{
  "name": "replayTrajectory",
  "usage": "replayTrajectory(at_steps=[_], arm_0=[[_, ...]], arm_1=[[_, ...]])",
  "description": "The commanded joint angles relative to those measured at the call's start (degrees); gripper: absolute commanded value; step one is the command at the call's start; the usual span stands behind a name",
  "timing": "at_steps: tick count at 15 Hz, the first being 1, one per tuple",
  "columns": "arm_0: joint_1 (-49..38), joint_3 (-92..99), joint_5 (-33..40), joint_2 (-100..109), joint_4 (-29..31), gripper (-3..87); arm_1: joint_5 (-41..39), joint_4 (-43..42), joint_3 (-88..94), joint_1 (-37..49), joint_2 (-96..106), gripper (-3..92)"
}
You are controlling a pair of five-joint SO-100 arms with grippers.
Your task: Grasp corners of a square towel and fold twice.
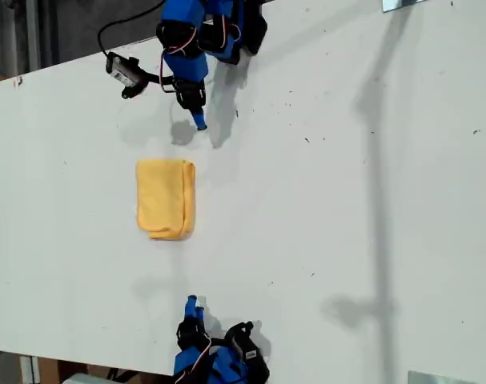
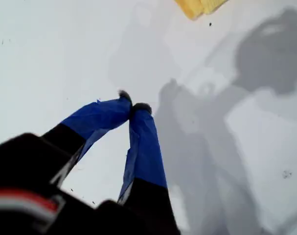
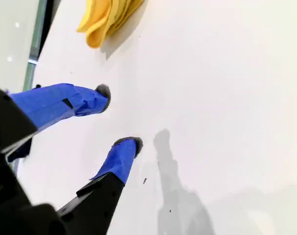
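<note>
The towel (image 1: 166,198) lies in the left-centre of the exterior view as a compact folded rectangle, layers stacked, one long edge rounded over like a roll; it appears already folded down, so I judge the folding largely complete. Risk from here: the fuzzy microfibre pile is springy, and the rolled edge could relax and let the top layers creep open (no weight holds them). Any re-approach by an arm could snag the soft layered edge and drag the bundle across the smooth white table (image 1: 347,200), which offers little grip. My first gripper (image 2: 132,104) has its blue-taped fingertips together, holding nothing, with only a yellow corner of cloth visible well beyond it. My second gripper (image 3: 120,117) stands with its fingers apart, empty, the wavy stacked edges of the cloth ahead of it. Both grippers are clear of the cloth; which exterior arm is which I cannot tell.
</note>
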Motion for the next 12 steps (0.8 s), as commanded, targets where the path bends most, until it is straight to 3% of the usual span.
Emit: replayTrajectory(at_steps=[1,3,4,5,6,8,9,10,12], arm_0=[[5.0,1.0,-3.9,1.6,0.4,16.8],[8.6,3.0,-17.1,1.7,0.7,15.8],[12.0,3.9,-11.8,1.7,0.4,6.2],[14.5,4.0,-6.0,1.7,0.2,3.7],[15.6,3.8,-0.8,1.7,0.1,3.7],[15.1,3.3,-0.2,1.7,-1.8,3.3],[16.1,4.0,8.3,1.7,-6.0,3.5],[18.8,4.0,14.6,1.7,-4.0,3.3],[17.4,3.8,16.9,1.8,-3.3,2.3]], arm_1=[[2.4,17.8,2.3,4.5,17.8,2.6],[2.3,20.0,3.3,5.0,19.0,2.6],[2.7,19.9,3.9,5.2,19.0,2.6],[3.3,20.5,4.0,5.8,19.0,2.6],[3.6,20.7,4.2,5.9,19.0,2.6],[3.8,21.1,4.2,5.5,19.0,2.6],[4.2,21.5,4.1,4.7,19.0,2.6],[4.3,21.5,4.1,4.4,19.0,2.6],[4.2,21.5,4.1,5.4,19.0,2.7]])
